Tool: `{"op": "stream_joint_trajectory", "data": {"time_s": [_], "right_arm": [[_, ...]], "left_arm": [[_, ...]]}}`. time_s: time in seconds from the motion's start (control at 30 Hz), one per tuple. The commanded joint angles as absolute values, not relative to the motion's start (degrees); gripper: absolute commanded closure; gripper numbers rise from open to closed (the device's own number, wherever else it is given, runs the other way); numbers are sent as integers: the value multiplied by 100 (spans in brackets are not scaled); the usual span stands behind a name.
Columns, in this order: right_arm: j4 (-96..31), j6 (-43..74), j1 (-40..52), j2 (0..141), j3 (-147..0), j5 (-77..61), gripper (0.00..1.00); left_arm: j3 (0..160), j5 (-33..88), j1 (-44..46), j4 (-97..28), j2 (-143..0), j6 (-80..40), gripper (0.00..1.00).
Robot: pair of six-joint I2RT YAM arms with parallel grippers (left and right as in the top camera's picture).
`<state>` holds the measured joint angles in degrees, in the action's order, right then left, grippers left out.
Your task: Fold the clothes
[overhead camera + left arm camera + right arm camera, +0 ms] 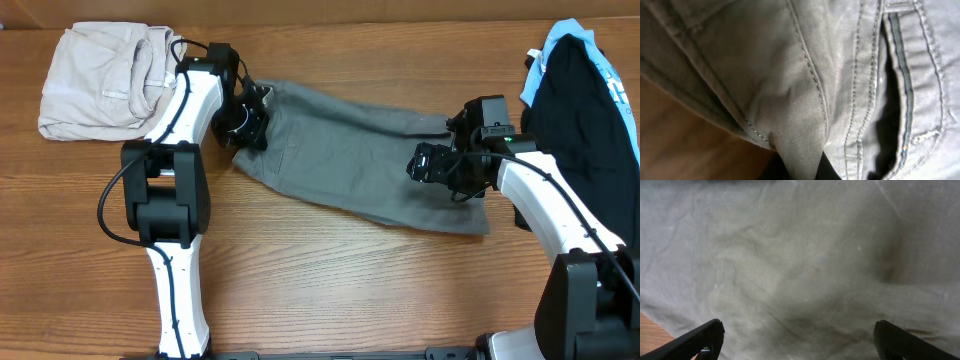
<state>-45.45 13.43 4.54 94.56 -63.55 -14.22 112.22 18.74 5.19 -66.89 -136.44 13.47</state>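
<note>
1 fold is showing so far: the clothes are lying folded lengthwise across the middle of the table, so the rest of the folding is remaining. The left gripper is pinching a ridge of waistband cloth, which only its wrist view is showing, beside the pocket seam. The right gripper is hanging over the leg end, its fingers spread wide.
</note>
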Motion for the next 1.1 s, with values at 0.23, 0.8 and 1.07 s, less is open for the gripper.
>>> {"op": "stream_joint_trajectory", "data": {"time_s": [0.23,0.8,1.07], "right_arm": [[-4515,1374,445,9445,-6333,-1584,15],[-4007,1621,458,9513,-6331,-1667,82],[-3743,2029,563,10219,-6152,-1730,96]], "left_arm": [[13078,847,604,-8355,-13533,1282,96],[14842,342,624,-9598,-13520,1284,96],[14842,325,871,-9574,-13520,1280,96]]}}
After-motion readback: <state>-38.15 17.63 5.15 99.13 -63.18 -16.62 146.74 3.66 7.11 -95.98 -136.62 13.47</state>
